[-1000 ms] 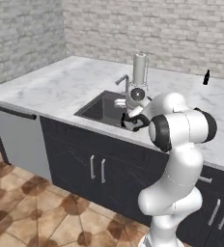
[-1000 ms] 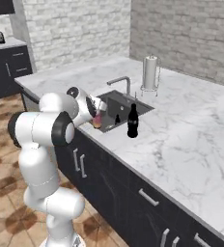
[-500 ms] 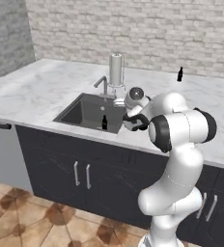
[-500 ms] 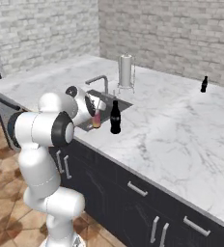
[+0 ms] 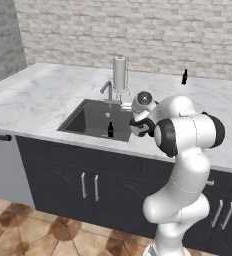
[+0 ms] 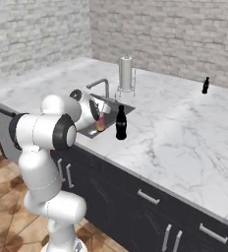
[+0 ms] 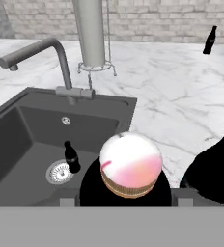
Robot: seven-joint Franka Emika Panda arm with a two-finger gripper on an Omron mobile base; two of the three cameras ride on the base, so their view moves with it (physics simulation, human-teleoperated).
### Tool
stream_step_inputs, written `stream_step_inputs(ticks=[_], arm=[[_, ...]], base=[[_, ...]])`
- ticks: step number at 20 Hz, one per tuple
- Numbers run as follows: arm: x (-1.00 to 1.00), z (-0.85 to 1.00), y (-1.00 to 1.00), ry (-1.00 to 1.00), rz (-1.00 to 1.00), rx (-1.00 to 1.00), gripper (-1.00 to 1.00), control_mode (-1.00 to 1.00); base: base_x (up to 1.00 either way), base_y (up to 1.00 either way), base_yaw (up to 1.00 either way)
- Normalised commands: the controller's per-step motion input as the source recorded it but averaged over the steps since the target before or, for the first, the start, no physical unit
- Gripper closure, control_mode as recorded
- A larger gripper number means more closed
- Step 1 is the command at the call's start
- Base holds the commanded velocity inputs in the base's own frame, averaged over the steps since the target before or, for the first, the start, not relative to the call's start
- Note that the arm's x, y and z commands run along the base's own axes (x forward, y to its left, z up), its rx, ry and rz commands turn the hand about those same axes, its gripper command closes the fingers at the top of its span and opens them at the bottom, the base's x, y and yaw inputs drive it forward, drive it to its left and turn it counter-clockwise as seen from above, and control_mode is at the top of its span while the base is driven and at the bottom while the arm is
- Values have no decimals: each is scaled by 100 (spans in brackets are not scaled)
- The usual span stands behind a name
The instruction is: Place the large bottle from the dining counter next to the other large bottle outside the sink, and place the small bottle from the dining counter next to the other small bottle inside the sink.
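Note:
My gripper [image 5: 141,128] is shut on the large bottle [image 7: 131,163], whose pink-to-orange body [image 6: 100,123] hangs at the sink's [image 5: 88,118] right front corner. In the hand view the bottle points away from me, above the basin's [image 7: 27,130] near right edge. The other large bottle [image 6: 120,123], all dark, stands on the marble just right of the sink, close beside the held one; it is a black shape [image 7: 215,169] in the hand view. A small dark bottle [image 5: 110,130] stands upright inside the basin near the drain [image 7: 71,157]. The dining counter is out of view.
A grey faucet [image 5: 108,90] and a paper towel roll [image 5: 119,72] stand behind the sink. Another small dark bottle [image 6: 205,85] stands far back on the marble counter [image 6: 185,133]. Dark cabinets run below, and a brick wall stands behind.
The base has driven, so both base views have shifted and the sink now lies right in front. The arm's pose and its grip on the large bottle are unchanged.

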Motion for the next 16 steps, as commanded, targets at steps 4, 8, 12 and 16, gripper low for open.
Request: stream_step_inputs(ticks=[4,8,12,16], arm=[[0,0,0,0,0,0,100,100],[0,0,0,0,0,0,100,100],[0,0,0,0,0,0,100,100],[0,0,0,0,0,0,100,100]], base=[[-14,11,-6],[-74,13,-1],[-76,4,0],[-6,0,0]])
